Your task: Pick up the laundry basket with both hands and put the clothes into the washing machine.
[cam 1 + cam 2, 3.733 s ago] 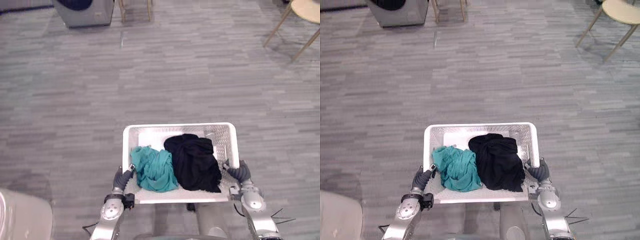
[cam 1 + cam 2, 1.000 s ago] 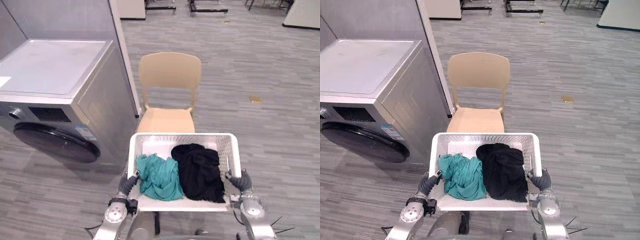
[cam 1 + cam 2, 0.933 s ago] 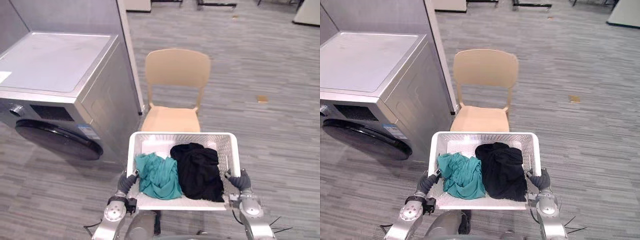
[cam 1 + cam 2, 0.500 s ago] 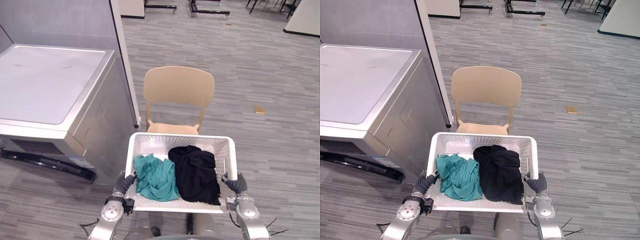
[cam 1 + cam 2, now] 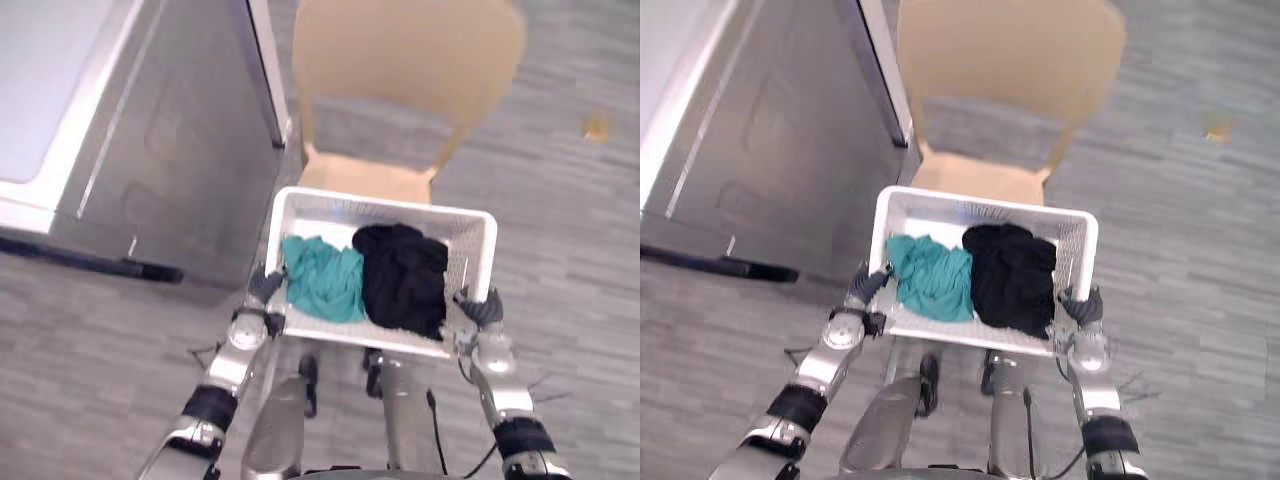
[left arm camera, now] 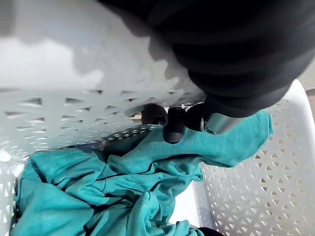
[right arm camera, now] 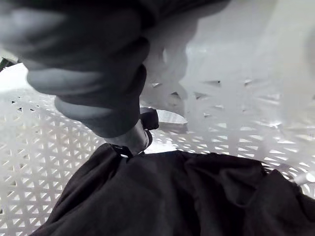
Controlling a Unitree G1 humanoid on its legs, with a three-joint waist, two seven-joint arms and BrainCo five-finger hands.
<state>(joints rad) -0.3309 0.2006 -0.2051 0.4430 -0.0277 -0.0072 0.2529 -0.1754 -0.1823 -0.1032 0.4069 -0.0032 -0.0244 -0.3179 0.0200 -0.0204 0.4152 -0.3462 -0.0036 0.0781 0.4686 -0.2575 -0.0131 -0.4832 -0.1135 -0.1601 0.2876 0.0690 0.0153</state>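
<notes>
Left eye view.

INSPECTOR: Edges and clearance?

ASSESSOR: The white perforated plastic laundry basket (image 5: 330, 210) is held up above the grey plank floor (image 5: 90, 350), with its long sides running left to right. In this view its far rim overlaps the front of the seat of a beige plastic chair (image 5: 410, 50). Whether the two touch cannot be told. A grey metal washing machine (image 5: 170, 130) stands to the left, with its side panel near the basket's far left corner. Open floor lies to the right of the basket and chair. One small tan object (image 5: 597, 126) lies there, well apart from both.

INSPECTOR: Contents?

ASSESSOR: Two items. A crumpled teal garment (image 5: 325, 280) lies in the left half and a crumpled black garment (image 5: 405, 275) in the right half. They touch at the middle. Both sit within the walls, and the bare white bottom shows along the far wall.

INSPECTOR: Holds?

ASSESSOR: The left robot hand (image 5: 265, 285) is at the left short end. In the left wrist view its dark fingertips (image 6: 173, 130) are curled through the handle slot, just above the teal garment. The right robot hand (image 5: 480, 310) is at the right short end. In the right wrist view a finger (image 7: 135, 137) is hooked into the handle opening, just beside the black garment. Both are clamped on the basket.
</notes>
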